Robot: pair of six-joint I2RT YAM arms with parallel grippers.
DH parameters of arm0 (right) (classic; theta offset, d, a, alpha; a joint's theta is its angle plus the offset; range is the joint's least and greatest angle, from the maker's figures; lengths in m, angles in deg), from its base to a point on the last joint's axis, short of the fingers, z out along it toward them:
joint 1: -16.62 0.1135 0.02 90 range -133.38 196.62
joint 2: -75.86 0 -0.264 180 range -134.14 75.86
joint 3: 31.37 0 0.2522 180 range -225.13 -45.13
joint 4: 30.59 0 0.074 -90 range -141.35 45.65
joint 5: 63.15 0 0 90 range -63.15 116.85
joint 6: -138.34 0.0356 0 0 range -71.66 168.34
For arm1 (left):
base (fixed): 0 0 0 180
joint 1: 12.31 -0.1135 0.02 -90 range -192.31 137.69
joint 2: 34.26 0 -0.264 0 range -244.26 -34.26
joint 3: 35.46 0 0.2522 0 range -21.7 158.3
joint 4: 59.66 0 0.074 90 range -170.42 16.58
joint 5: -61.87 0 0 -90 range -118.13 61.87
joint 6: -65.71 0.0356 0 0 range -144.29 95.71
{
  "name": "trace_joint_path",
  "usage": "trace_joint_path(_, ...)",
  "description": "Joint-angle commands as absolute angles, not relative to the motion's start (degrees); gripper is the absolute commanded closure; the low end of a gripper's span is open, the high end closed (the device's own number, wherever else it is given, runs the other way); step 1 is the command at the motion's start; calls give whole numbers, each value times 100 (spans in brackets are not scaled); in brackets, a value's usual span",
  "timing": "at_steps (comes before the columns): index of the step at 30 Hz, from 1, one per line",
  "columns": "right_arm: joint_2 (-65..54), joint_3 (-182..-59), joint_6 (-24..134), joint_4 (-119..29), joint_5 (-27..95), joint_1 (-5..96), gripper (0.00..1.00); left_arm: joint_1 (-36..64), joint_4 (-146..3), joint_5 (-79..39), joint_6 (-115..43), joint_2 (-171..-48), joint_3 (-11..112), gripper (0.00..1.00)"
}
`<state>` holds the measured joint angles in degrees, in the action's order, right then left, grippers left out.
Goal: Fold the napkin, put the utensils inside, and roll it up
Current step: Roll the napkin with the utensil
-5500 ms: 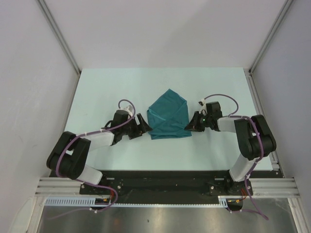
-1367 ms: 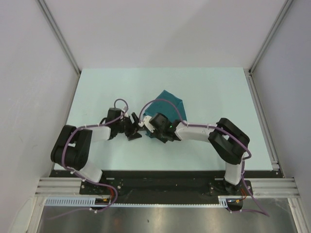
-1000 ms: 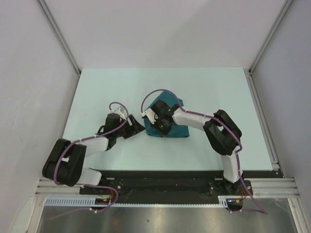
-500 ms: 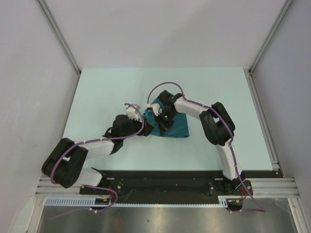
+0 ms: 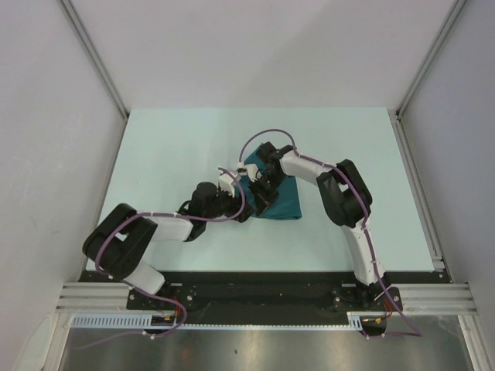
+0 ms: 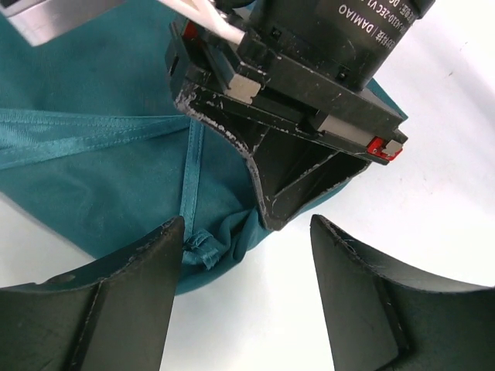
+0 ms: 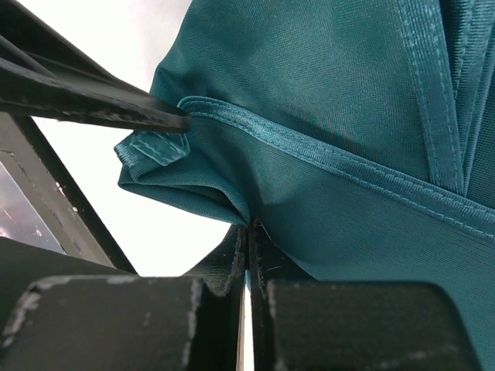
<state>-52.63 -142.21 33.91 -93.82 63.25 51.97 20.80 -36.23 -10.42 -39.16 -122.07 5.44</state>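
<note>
Both arms have closed in from flanking the cloth: the right arm [image 5: 309, 168] now reaches across it and the left arm [image 5: 166, 228] has slid up to its near corner. On the bench [image 5: 170, 143] the napkin [image 5: 285, 199] lies folded, mostly beyond the left hand [image 6: 247, 228]. No spoon shows. To roll cleanly, I judge both hands should grip this same edge side by side and turn it over together, keeping the layers stacked. The right hand [image 7: 247, 232], wrist bent steeply down, is pinched flat on the corner's fold. The left hand stands wide, with the bunched corner touching one finger.
</note>
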Motion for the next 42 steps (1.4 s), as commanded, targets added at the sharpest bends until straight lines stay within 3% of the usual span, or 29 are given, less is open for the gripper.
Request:
trace_joint_path(1,-5448,-14357,3252,-9541,6271,5142,100,2214,-3518,-1238,-3607,-12303,774,29)
trace_joint_path(7,-5484,-14374,3261,-9550,6289,5133,100,2329,-3325,-1628,-3466,-11986,493,22)
trace_joint_path(20,-5571,-14400,3279,-9559,6447,5037,100,2417,-3632,-1222,-3598,-12224,511,27)
trace_joint_path(28,-5589,-14374,3279,-9568,6508,5028,100,2452,-3826,-1706,-3606,-12338,554,29)
trace_joint_path(42,-5633,-14374,3287,-9568,6596,5010,100,2470,-3888,-1978,-3721,-12400,581,60)
